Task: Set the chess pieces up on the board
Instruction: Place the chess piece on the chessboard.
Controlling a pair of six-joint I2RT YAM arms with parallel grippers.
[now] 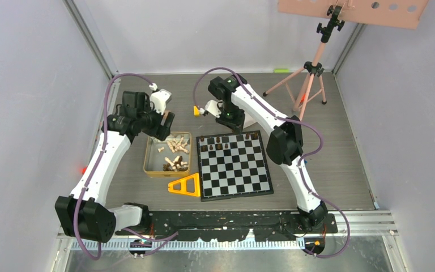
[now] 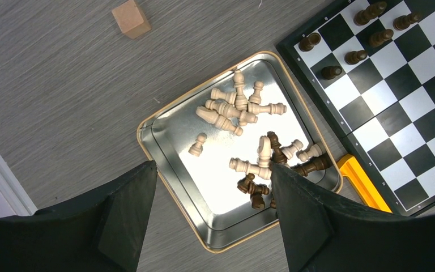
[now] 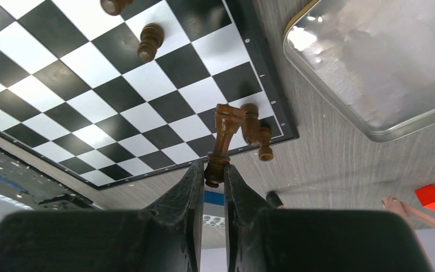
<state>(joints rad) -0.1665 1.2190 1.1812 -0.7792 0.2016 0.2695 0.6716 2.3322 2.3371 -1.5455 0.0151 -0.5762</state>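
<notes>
My right hand [image 3: 214,170] is pinching a dark brown wooden chessman [image 3: 222,136] by one end, fingers pressed tight on it, over the far edge of the flat black-and-white checked board [image 1: 235,167]. The piece hangs tilted above the border squares; I cannot quite tell whether its tip touches the board. Another dark chessman [image 3: 257,133] sits just beside it. More dark brown pieces [image 1: 226,140] stand along the board's far rows.

My left hand [image 2: 212,175] is spread wide, nothing between its fingers, above the gold-rimmed rectangular metal tin [image 2: 170,136] just left of the board. Pale beige chessmen [image 2: 226,110] and a few dark ones [image 2: 252,190] lie jumbled in that tin. A yellow triangular frame [image 1: 186,186] lies on the grey tabletop [image 1: 340,164] at the board's near-left corner. A small brown wooden cube [image 2: 131,18] sits off its far-left corner, past the tin.
</notes>
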